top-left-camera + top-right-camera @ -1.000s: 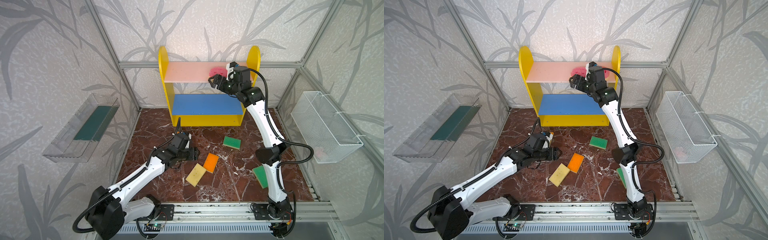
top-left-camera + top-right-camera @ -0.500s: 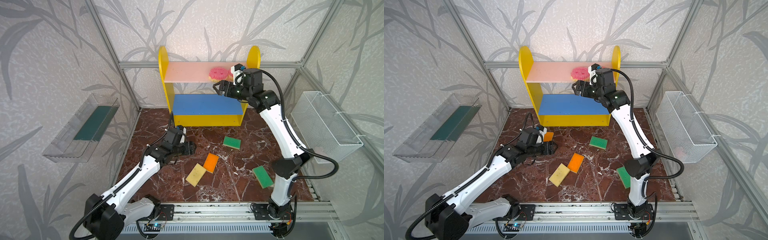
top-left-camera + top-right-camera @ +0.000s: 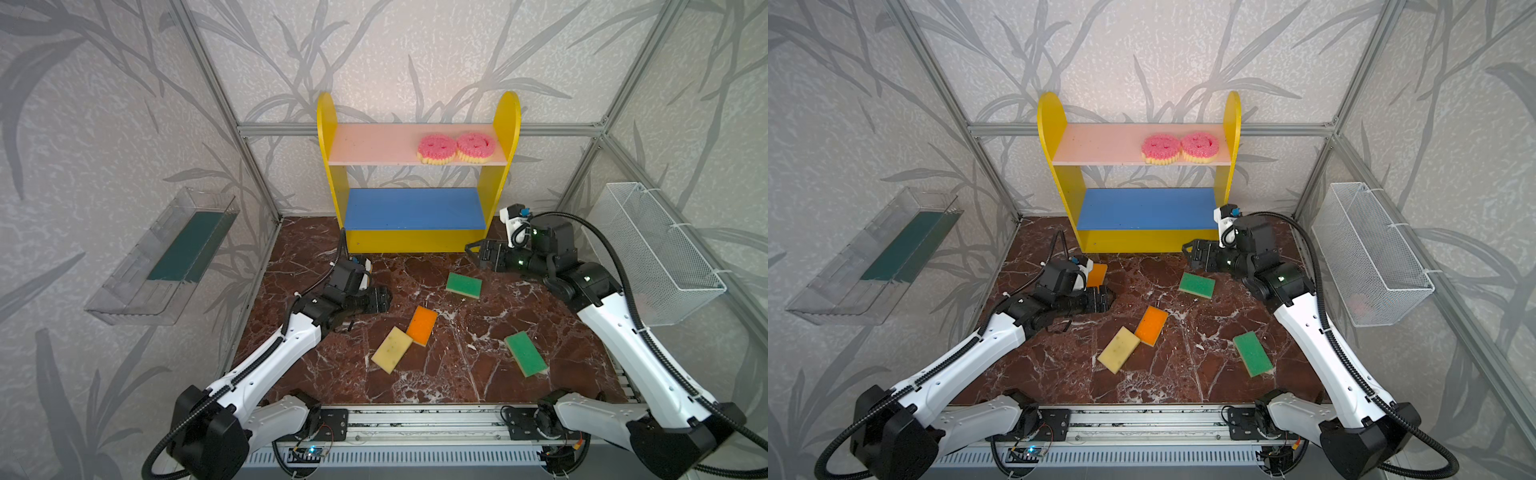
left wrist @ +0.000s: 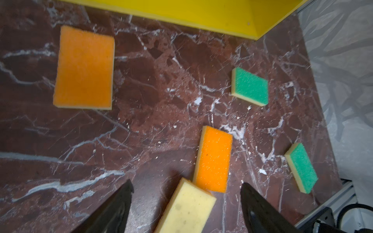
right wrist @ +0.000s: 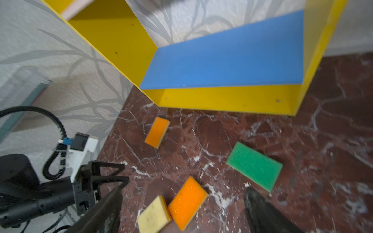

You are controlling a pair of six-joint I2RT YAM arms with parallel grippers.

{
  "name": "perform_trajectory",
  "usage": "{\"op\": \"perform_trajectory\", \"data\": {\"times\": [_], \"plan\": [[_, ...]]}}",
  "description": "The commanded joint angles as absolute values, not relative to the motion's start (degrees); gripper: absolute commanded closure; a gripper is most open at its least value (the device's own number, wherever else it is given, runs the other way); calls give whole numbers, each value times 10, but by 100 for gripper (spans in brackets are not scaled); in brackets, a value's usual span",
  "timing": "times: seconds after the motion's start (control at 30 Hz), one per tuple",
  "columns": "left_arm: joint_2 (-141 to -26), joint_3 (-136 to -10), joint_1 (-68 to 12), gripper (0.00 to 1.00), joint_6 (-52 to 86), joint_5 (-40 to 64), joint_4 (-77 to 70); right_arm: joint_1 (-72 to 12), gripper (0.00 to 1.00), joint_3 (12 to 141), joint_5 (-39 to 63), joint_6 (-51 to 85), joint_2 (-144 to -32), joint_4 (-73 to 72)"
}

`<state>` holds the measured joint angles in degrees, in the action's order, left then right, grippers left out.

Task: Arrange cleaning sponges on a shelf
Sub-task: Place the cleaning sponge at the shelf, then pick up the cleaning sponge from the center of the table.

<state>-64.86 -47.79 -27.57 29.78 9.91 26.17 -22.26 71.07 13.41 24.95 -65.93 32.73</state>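
Observation:
The shelf (image 3: 328,174) stands at the back. Two pink smiley cleaning sponges (image 3: 436,148) (image 3: 476,146) lie side by side on its pale pink upper board. On the marble floor lie two green sponges (image 3: 464,285) (image 3: 525,354), an orange one (image 3: 422,326) and one yellow side up (image 3: 392,349) touching it. Another orange sponge (image 3: 1097,274) lies behind my left wrist. My left gripper (image 3: 386,299) (image 4: 186,186) is open and empty, low over the floor, pointing at the yellow-up sponge (image 4: 185,209). My right gripper (image 3: 471,251) (image 5: 184,188) is open and empty before the shelf's right foot, near a green sponge (image 5: 254,166).
A clear tray (image 3: 166,257) with a dark green liner hangs on the left wall. A white wire basket (image 3: 660,249) hangs on the right wall. The shelf's blue middle board (image 3: 415,208) is bare. An aluminium rail (image 3: 415,419) runs along the front edge.
My right arm has left the upper board and come down in front of the shelf, still well above the floor, with the second pink sponge left beside the first. My left gripper has opened wider.

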Motion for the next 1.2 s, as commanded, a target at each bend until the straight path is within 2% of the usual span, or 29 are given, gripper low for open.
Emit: {"op": "perform_trajectory", "data": {"times": [0.0, 0.27, 0.53, 0.77, 1.17], "plan": [[-620, -439, -273, 15, 318, 80, 260, -220, 7, 646, 147, 262, -634, 309], [-580, -368, -311, 15, 362, 43, 266, -220, 7, 480, 174, 298, -590, 238], [-569, -286, -365, 15, 412, 5, 234, -220, 7, 376, 201, 295, -570, 202], [-577, -273, -394, 14, 424, -14, 234, -220, 7, 331, 222, 293, -577, 170], [-609, -293, -426, 14, 419, -4, 233, -220, 7, 329, 244, 289, -613, 158]]}}
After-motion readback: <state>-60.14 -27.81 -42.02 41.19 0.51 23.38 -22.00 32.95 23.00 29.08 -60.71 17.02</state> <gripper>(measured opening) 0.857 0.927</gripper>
